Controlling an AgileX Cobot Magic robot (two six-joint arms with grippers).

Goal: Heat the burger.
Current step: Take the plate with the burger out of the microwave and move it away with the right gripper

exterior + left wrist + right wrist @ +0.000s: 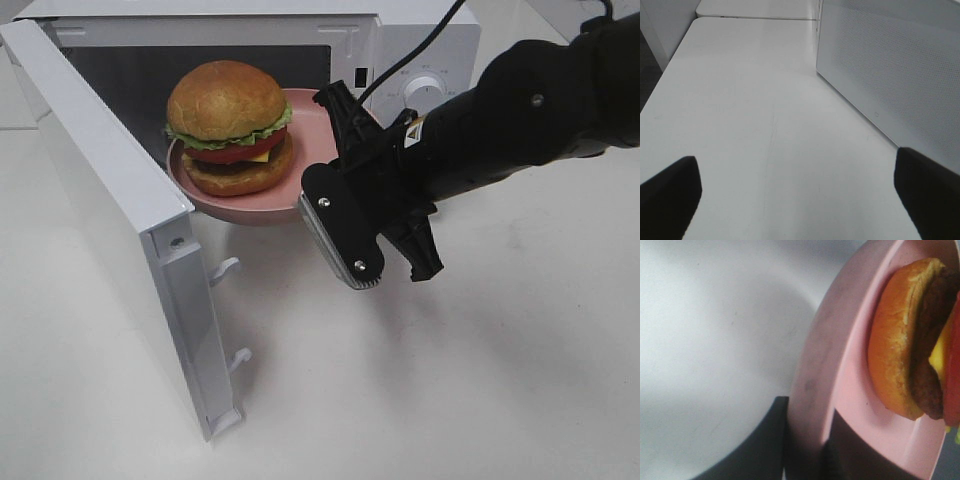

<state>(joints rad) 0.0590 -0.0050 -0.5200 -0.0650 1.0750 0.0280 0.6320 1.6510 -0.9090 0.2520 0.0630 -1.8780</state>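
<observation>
Loading step: right gripper (318,195) clamps plate (215,205) rim at 3 o'clock; burger (230,125) half inside microwave (420,45). Next: push deeper, release. Left gripper (797,197) spread, idle.

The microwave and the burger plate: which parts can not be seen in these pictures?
- Microwave inside: high view, hidden by burger and plate.
- Plate's right rim: high view, covered by right tool.
- Burger top: right wrist view, cut off.
- Left tool: left wrist view, only fingertips show.
</observation>
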